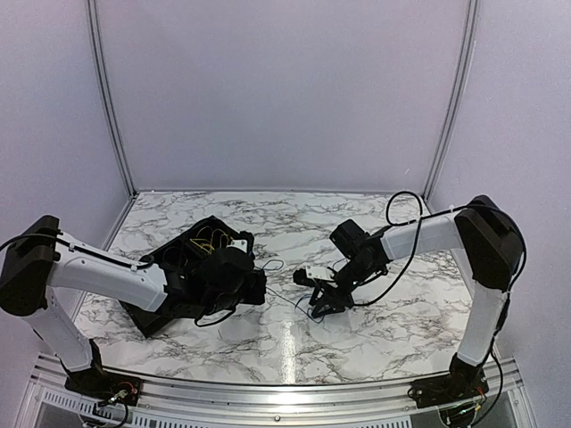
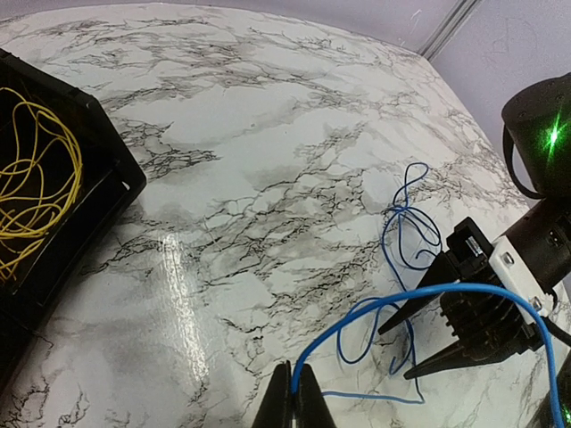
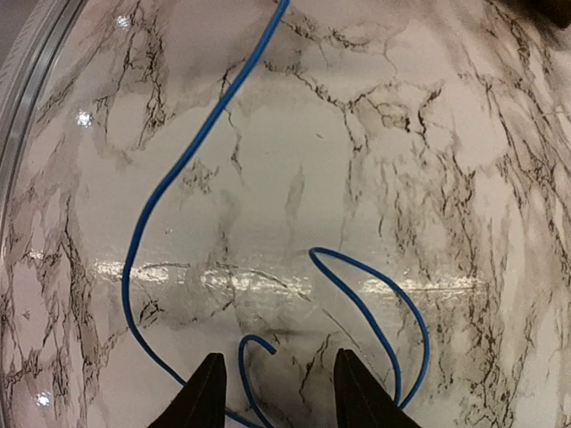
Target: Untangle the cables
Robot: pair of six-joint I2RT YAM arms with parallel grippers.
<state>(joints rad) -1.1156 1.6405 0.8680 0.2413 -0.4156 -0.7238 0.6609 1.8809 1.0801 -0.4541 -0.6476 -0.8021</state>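
Left fingers (image 2: 294,397) were clamped shut on the blue cable (image 3: 178,169), which arched up off the marble tabletop (image 2: 268,134) toward the right fingers (image 1: 318,308). Those stood parted, tips down, straddling the cable's loose loops about midway between the left and right edges, pinching nothing. Yellow cable (image 1: 208,239) lay coiled inside a black bin (image 2: 111,156) toward the left edge.

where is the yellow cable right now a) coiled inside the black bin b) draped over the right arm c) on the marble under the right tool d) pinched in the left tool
a, the yellow cable lies looped inside the black bin, while the left tool pinches the blue cable.
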